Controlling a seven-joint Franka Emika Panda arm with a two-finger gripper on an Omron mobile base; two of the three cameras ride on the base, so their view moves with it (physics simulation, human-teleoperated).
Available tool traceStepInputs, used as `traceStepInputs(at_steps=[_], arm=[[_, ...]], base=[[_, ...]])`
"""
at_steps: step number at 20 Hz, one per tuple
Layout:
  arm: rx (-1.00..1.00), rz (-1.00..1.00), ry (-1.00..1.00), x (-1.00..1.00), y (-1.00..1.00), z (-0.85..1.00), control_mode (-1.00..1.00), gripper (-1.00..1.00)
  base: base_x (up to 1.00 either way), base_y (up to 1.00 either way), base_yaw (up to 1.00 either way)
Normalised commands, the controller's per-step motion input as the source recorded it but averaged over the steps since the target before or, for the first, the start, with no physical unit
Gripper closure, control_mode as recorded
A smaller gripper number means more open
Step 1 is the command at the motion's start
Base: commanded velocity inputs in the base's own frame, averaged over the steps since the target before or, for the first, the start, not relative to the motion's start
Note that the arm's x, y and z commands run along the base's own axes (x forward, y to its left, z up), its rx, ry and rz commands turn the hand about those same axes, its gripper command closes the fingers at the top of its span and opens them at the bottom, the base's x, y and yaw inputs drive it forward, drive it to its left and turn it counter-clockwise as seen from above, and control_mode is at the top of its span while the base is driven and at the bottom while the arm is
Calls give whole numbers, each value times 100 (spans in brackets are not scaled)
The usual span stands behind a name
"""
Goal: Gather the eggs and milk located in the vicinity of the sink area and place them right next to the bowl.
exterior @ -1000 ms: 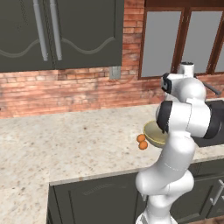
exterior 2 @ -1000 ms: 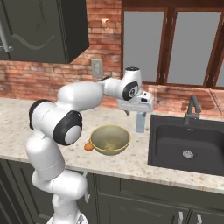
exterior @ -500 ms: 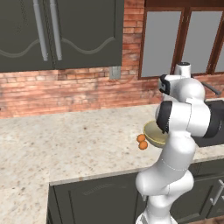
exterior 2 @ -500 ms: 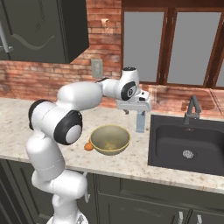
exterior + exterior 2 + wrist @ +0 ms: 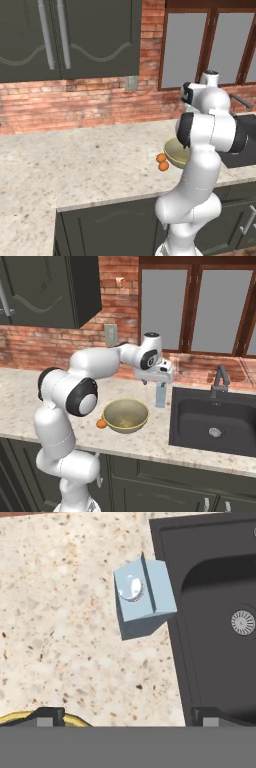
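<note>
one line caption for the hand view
Top-down look at the milk standing on the counter beside the sink, jaws open.

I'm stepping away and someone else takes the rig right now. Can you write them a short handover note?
Gripper: jaws open, empty, hanging above the milk.
Milk: upright on the counter beside the sink's left edge, not yet gripped.
Eggs: both on the counter by the bowl, on its side away from the sink.
Done: eggs look placed.
Left: lower onto the milk, grip it, carry it over and set it next to the bowl.
</note>
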Motion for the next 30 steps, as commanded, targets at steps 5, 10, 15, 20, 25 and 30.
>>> traceStepInputs(at_steps=[5,10,15,20,25,30], arm=[[3,-1,0,14,-13,13,-100,-100],[0,0,0,0,-13,0,-100,-100],[0,0,0,0,-6,-10,-100,-100],[0,0,0,6,0,-50,-100,-100],[0,0,-1,24,0,-19,-100,-100],[0,0,0,31,0,0,-100,-100]], base=[[0,0,0],[0,0,0],[0,0,0],[0,0,0],[0,0,0],[0,0,0]])
